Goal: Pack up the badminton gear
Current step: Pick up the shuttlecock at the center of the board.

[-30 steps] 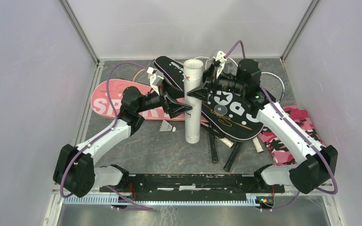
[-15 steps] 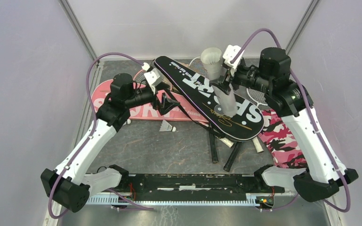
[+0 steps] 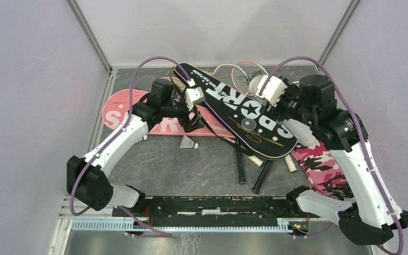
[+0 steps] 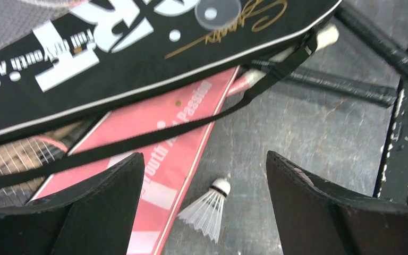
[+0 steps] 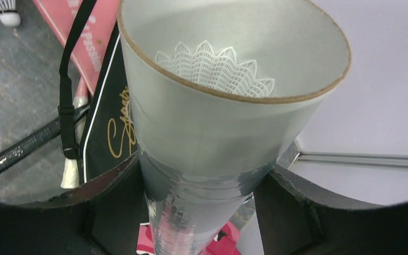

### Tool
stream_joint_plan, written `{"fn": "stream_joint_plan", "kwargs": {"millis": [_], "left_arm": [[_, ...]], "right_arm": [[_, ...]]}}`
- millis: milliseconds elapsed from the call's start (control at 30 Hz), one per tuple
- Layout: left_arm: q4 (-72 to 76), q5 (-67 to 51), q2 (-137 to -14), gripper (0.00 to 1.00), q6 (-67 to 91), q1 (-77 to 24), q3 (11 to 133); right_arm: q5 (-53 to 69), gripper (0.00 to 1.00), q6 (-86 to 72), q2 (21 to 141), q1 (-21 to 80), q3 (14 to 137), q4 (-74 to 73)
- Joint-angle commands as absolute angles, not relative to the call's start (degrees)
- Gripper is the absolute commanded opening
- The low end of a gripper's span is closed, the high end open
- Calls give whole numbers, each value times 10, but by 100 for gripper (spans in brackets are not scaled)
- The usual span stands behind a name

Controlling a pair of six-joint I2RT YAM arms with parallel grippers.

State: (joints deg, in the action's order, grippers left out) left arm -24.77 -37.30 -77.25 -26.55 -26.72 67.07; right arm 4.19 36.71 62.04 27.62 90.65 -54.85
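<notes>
left end effector (image 4: 204, 159) open, nothing between its fingers, above the loose shuttlecock (image 4: 208, 210). that one lies on the counter (image 4: 308, 122) just beside the pink cover (image 4: 175, 138). black cover (image 4: 111, 58) lies across the pink one, strap (image 4: 138, 141) trailing. right end effector (image 5: 196, 175) gripping the white tube (image 5: 218, 122), open mouth toward the wrist camera. second shuttlecock (image 5: 215, 66) sits inside the tube.

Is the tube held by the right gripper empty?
No, the right wrist view shows a white shuttlecock inside the open mouth of the tube.
</notes>
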Motion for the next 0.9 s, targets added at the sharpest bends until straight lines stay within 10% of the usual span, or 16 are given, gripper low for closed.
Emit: {"fn": "stream_joint_plan", "kwargs": {"millis": [0,867], "left_arm": [[-310,-316,-784,89,-322,-268,700],[-337,-415,-925,74,-211,-143,564]], "right_arm": [[20,26,396,615,275,872,-562],[70,23,409,643,272,785,-540]]}}
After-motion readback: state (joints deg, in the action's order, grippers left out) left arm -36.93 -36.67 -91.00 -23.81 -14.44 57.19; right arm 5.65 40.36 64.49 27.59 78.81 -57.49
